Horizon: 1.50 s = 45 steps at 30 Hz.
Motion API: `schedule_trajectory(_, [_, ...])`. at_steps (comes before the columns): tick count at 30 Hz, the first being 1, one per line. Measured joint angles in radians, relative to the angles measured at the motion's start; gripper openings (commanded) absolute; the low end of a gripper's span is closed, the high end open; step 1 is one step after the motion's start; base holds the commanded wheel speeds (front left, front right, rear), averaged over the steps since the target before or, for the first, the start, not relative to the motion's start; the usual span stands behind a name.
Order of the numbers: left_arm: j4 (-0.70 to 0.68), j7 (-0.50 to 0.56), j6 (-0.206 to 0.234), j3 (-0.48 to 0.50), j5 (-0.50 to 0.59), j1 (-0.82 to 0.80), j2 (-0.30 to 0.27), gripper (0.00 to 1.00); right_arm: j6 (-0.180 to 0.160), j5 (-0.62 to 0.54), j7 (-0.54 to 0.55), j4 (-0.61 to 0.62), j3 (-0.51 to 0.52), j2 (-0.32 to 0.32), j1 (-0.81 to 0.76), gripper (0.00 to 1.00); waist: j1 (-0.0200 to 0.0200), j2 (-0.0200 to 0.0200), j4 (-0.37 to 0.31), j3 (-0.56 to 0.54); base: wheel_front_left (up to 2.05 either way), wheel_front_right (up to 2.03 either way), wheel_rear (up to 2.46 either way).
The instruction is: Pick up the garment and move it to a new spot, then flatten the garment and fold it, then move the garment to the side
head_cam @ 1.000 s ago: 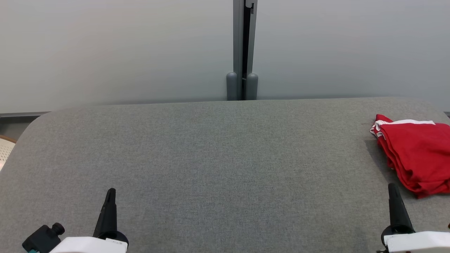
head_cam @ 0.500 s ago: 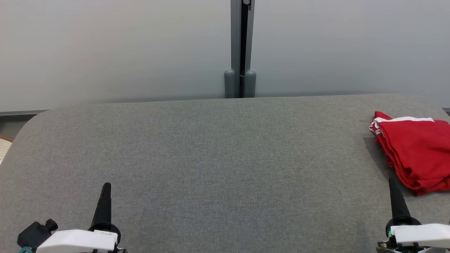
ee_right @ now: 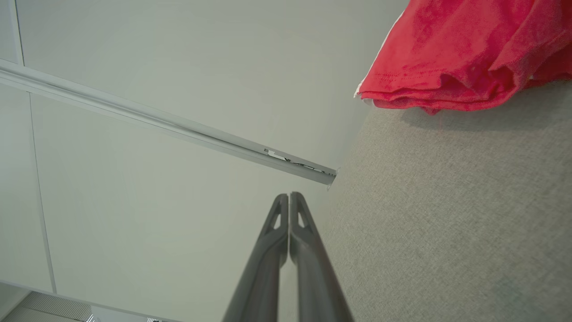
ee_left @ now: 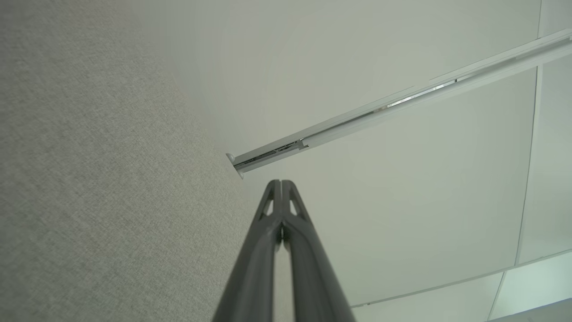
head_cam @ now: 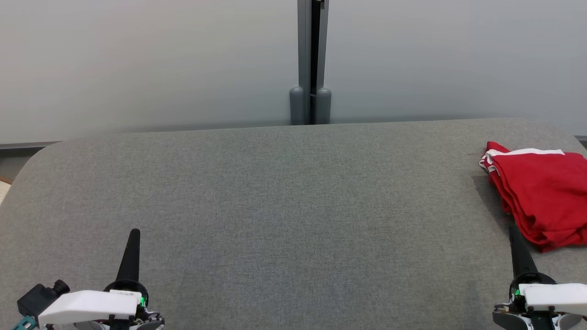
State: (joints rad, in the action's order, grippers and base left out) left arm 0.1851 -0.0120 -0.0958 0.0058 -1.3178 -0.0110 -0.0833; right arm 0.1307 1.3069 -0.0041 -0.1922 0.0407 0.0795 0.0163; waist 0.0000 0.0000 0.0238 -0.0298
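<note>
Red garment [head_cam: 541,192] was seen folded at the desk [head_cam: 293,206] right edge, near R end effector [head_cam: 512,229]. It and L end effector [head_cam: 134,232] were pinched together, empty. Folds could be knocked off-edge if brushed.

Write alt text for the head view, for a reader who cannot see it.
A red garment with white trim lies in folds at the right edge of a grey fabric table, partly cropped. The left pincer and right pincer, both shut, point up from the lower corners, holding nothing. Behind stands a pale wall with a grey post.
</note>
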Motion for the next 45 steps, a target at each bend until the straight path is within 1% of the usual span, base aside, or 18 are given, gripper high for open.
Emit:
schedule_trajectory(27, [0.04,0.061,-0.022,0.042,-0.22,-0.059,0.002,0.0,0.0,0.218,0.059,-0.033,0.026,-0.003,0.057,0.0,0.0,0.0,-0.015,0.021,0.0,0.0,0.0])
schedule_trajectory(43, [0.058,0.091,-0.033,0.063,-0.324,-0.087,0.004,0.0,0.0,0.329,0.092,-0.051,0.041,-0.007,0.087,0.0,0.0,0.0,-0.024,0.033,0.0,0.0,0.0])
schedule_trajectory(45, [0.059,0.092,-0.034,0.064,-0.328,-0.089,0.004,0.0,0.0,0.33,0.094,-0.052,0.042,-0.007,0.087,0.0,0.0,0.0,-0.024,0.033,0.0,0.0,0.0])
